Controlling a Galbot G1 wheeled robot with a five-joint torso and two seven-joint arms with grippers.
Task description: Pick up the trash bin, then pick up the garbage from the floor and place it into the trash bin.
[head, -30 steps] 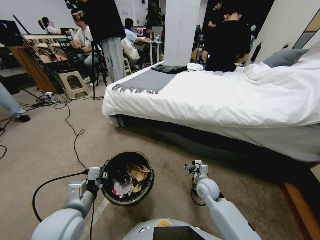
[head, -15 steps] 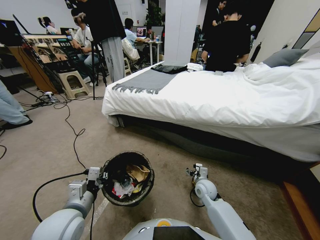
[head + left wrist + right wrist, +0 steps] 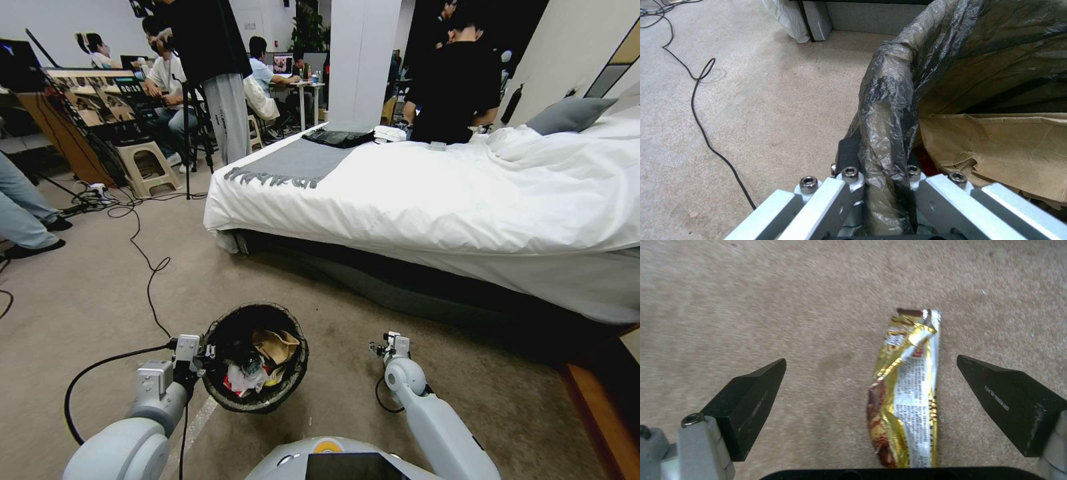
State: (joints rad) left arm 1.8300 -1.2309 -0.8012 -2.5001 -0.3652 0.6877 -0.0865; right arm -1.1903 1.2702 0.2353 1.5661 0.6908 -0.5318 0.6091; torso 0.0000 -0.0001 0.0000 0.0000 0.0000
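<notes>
A: Left gripper (image 3: 885, 186)?
B: Clamped on rim of the trash bin (image 3: 257, 400), one finger outside, one inside, dark bag liner (image 3: 889, 110) pinched between. Bin beside left arm, over carpet (image 3: 87, 293), in front of the bed (image 3: 433, 200). Can't tell whether bin is off the floor.
A: Contents?
B: Tan paper scrap (image 3: 996, 146) toward far right inner wall, touching liner. From head view, also white wad (image 3: 248, 379), bit of red and yellow underneath.
A: Right gripper (image 3: 871, 376)?
B: Low over carpet, pointing down, right of bin and well apart from it. Jaws spread wide, nothing between the pads touching them.
A: Target?
B: Gold wrapper (image 3: 907, 393) flat on carpet, long axis running away from wrist, brown and red print, white text panel. Lies between the two fingertips (image 3: 758, 386), nearer the one on the far side than centred. No contact with either finger.
A: Anything else on floor?
B: Black cable (image 3: 150, 273) snaking across carpet left of bin, clear of both grippers.
</notes>
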